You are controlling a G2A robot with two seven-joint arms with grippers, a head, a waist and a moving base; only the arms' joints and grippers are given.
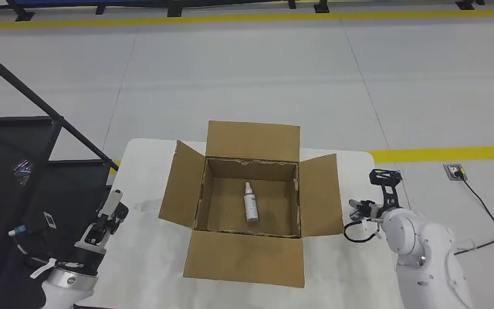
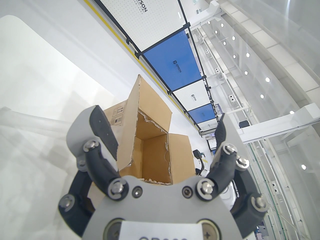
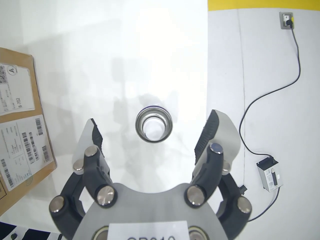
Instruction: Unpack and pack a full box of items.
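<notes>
Left gripper (image 2: pixel 161 121) sits at left edge of table (image 1: pixel 147 255), fingers apart, holding nothing, aimed at box (image 1: pixel 318 205). Box stands open mid-table, four flaps out, one spray bottle (image 1: pixel 250 202) lying on its floor. Right gripper (image 3: pixel 154 118) is right of box, fingers apart above upright metal can (image 3: pixel 140 126) on table, not touching it.

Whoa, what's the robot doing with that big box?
A two-armed robot is at a cardboard box, flaps open, on a white table. One small spray bottle lies inside. The right gripper hangs open over a shiny metal can standing beside the box. The left gripper is open and empty on the other side.
</notes>
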